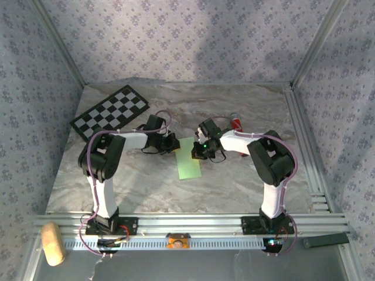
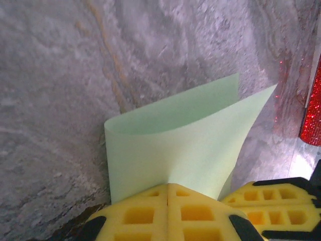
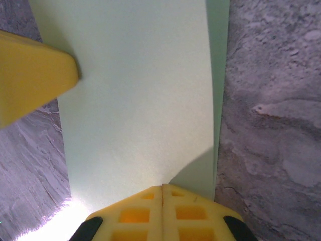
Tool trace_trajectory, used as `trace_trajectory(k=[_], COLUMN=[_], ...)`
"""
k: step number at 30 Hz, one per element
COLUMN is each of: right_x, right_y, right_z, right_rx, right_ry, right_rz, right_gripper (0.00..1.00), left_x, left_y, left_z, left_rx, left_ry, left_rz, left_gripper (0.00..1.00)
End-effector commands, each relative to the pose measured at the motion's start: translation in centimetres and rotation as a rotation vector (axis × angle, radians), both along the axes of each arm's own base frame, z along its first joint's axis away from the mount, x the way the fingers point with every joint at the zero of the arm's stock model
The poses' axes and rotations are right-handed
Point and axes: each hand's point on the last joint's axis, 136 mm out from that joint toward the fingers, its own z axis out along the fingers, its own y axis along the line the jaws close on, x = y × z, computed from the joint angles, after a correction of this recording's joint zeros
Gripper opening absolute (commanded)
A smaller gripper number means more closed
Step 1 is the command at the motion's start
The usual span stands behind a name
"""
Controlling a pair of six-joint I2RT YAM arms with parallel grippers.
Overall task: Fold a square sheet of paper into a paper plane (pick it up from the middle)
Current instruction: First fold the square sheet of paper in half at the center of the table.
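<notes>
Marble desk (image 1: 234, 181): square sheet of paper (image 1: 188, 164) half-folded, pressed by closed left hand (image 2: 167, 193) and closed right hand (image 3: 162, 193); crease probably needs flattening next

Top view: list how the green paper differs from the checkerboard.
The plain light green folded paper sheet is one colour; the flat black-and-white checkerboard is patterned. The paper is a narrow strip, the checkerboard wider. The paper lies centrally, the checkerboard far left. Both look rectangular.

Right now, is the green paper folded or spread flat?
Folded. The green paper shows two layers joined at a curved fold in the left wrist view; from above it is a narrow strip.
</notes>
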Motion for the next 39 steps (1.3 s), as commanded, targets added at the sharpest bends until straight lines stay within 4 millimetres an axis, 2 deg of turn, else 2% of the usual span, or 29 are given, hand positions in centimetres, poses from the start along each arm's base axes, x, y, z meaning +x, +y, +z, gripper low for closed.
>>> trace_trajectory(k=[1, 8, 12, 19, 39], right_x=[-4.8, -4.9, -4.9, -4.9, -5.1], right_y=[-5.9, -6.0, -6.1, -6.1, -6.4], right_z=[-6.0, -6.1, -6.1, -6.1, -6.1], right_rx=[-0.281, -0.281, -0.283, -0.278, -0.276], right_ry=[0.189, 0.193, 0.191, 0.194, 0.191], right_rz=[-0.043, -0.039, -0.04, -0.046, -0.052], right_gripper=[0.0, 0.0, 0.0, 0.0, 0.0], left_x=[0.9, 1.3, 1.7, 2.9, 5.4], left_y=[0.2, 0.8, 1.5, 2.2, 5.1], left_z=[0.1, -2.6, -3.3, -2.4, -2.8], left_rx=[0.019, 0.058, 0.074, 0.078, 0.176], left_ry=[-0.003, 0.045, 0.054, 0.026, 0.032], left_rz=[0.005, 0.028, 0.061, 0.094, 0.197], left_gripper=[0.0, 0.0, 0.0, 0.0, 0.0])
